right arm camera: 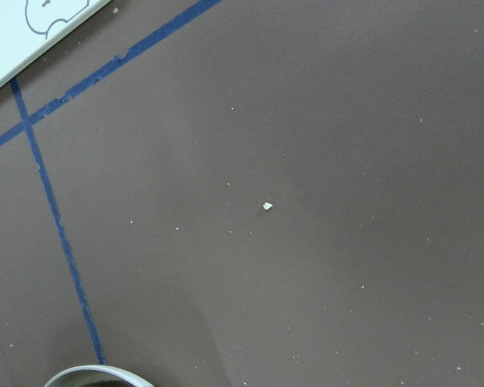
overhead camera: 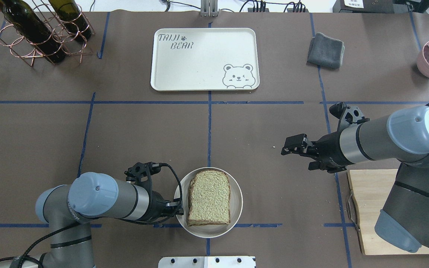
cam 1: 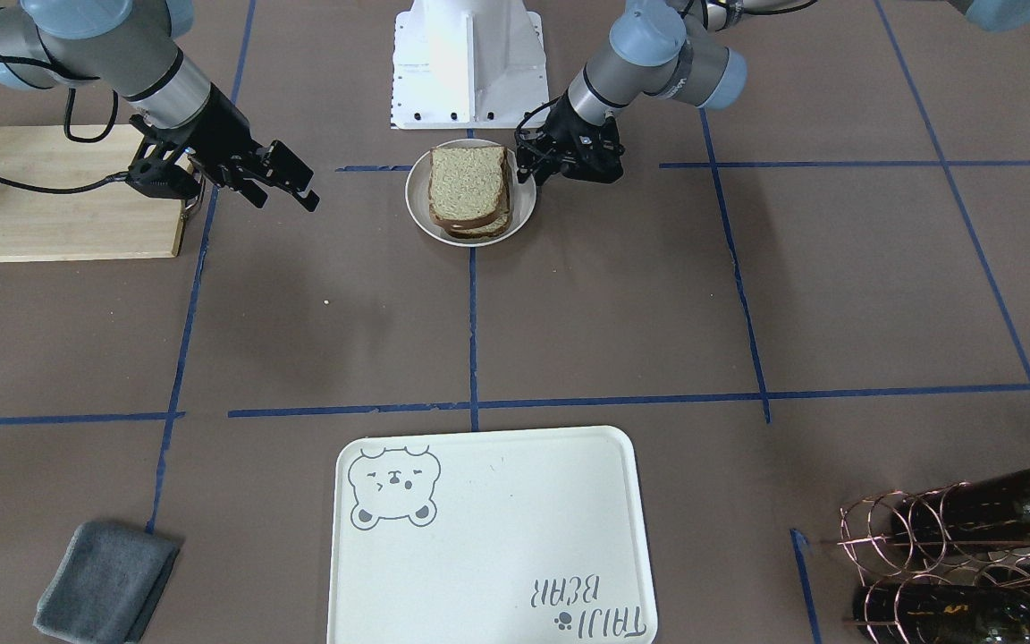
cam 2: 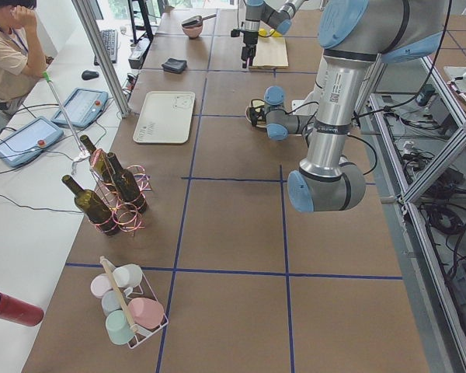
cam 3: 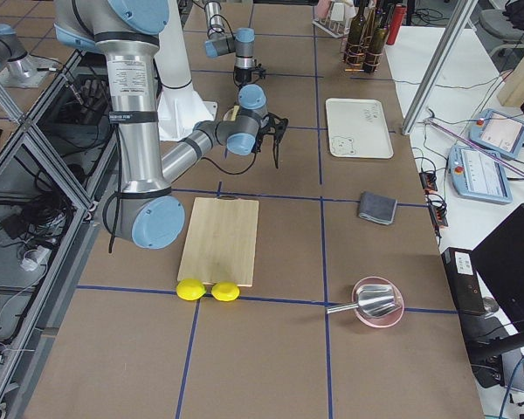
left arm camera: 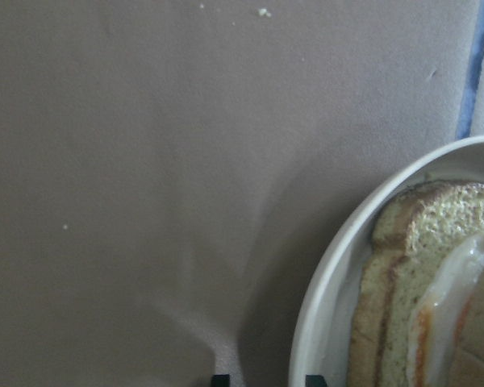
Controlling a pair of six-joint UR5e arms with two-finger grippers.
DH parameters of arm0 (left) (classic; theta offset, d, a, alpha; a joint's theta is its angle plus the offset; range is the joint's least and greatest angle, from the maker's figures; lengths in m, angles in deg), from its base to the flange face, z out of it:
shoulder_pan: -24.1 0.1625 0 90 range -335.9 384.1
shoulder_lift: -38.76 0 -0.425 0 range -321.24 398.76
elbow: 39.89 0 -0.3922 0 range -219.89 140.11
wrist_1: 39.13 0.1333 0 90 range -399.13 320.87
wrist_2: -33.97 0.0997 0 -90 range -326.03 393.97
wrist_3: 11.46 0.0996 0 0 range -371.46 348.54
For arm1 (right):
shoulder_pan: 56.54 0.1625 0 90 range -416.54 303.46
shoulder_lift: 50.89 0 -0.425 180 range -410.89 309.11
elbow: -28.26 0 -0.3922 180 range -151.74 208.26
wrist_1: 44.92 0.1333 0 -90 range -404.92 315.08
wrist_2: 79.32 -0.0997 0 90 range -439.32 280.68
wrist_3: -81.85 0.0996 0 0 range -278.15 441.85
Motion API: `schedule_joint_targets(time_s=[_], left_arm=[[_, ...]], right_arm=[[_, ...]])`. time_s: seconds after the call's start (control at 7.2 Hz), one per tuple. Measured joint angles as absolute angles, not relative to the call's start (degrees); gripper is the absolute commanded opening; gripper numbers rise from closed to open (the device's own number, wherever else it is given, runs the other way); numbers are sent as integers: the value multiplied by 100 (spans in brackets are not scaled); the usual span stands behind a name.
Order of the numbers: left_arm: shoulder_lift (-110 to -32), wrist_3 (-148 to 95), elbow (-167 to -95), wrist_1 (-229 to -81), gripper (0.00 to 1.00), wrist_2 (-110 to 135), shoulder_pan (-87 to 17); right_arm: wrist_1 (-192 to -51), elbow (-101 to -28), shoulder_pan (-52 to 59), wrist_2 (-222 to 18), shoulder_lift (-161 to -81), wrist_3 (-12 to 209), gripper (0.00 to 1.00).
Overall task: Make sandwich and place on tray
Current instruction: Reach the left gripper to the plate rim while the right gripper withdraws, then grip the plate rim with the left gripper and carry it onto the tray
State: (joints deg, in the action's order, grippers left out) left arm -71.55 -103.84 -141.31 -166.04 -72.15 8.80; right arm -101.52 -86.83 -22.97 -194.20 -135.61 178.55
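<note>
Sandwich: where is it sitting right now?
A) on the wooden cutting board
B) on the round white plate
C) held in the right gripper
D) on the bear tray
B: the sandwich sits stacked on the round white plate, well apart from the tray.

the left arm (overhead camera: 125, 203) and right arm (overhead camera: 371, 137), either side of the white base (cam 1: 470, 63), are showing silver-grey tubes, pale blue joint caps and black bands; black cables (overhead camera: 175, 182) are trailing to the black left tool (cam 1: 528, 165) and right tool (cam 1: 287, 192).
</note>
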Motion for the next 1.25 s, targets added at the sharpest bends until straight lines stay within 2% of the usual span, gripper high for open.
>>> schedule_joint_targets(time_s=[0.14,0.28,0.83,1.25], left_arm=[[-7215,-10384,-14075,-16605,24,-7213,888],[-7257,-10384,-14035,-16604,0,-7212,893],[-7277,-10526,-14280,-16632,0,-7240,857],[-7467,-11861,-14580,-16672,0,-7246,558]], right_arm=[[-10152,-8681,-2297,-19420,-13562,17859,100],[-10152,-8680,-2297,-19420,-13562,17861,100],[-10152,-8666,-2297,-19420,-13564,17860,100],[-10015,-8727,-2231,-19463,-13833,17833,100]])
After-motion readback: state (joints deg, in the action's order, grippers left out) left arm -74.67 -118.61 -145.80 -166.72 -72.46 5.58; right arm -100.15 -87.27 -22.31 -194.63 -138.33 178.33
